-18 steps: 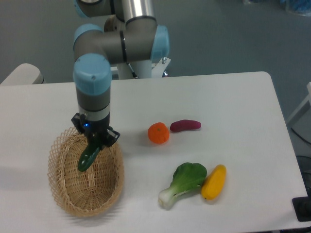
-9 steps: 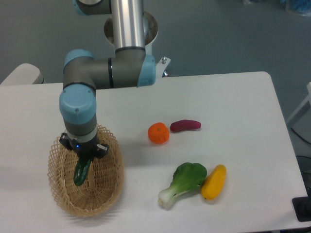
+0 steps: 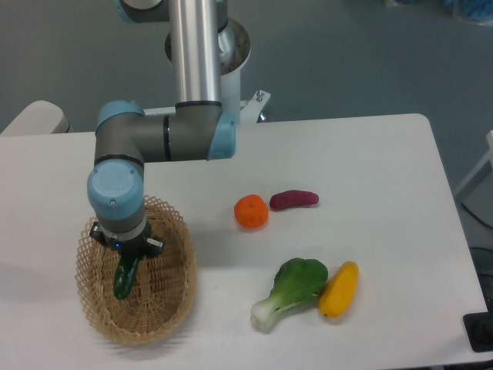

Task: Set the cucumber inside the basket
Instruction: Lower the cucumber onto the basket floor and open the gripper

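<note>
pincer (image 3: 125, 260) mostly hidden — cucumber (image 3: 123, 279) inside basket (image 3: 173, 308)

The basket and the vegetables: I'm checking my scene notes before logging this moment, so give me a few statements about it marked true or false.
1. The cucumber is inside the outline of the basket, still in the hand. True.
2. The orange lies in the basket. False: it sits on the table, just left of the purple vegetable.
3. The bok choy and the yellow squash lie side by side, right of the basket. True.
4. The hand is over the yellow squash. False: it is down over the basket.
5. The cucumber lies flat on the table. False: it hangs roughly upright from the hand.
</note>
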Controlling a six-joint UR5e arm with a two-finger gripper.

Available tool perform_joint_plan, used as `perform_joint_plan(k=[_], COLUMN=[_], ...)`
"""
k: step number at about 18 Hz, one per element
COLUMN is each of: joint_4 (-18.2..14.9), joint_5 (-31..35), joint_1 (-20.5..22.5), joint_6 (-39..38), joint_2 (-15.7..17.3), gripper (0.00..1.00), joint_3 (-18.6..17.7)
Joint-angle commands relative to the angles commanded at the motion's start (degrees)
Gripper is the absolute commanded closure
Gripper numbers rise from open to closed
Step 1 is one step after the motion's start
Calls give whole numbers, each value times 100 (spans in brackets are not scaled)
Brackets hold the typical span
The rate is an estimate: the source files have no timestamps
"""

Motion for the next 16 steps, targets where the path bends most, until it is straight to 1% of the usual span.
perform_joint_plan(k=[1,2,3,5,8,9,11,13,16], joint_4=[26,79,140,228,264,255,264,229,158], joint_5=[52,149,297,430,483,536,694,878,888], joint_1=[0,0,0,0,9,17,114,394,877], joint_6=[35,97,132,141,193,290,710,1298,2343], joint_2=[-9,-9,17,61,105,166,316,561,878], gripper=[32,2,0,0,0,0,0,0,0], joint_3=[35,70,70,149,561,693,782,756,695])
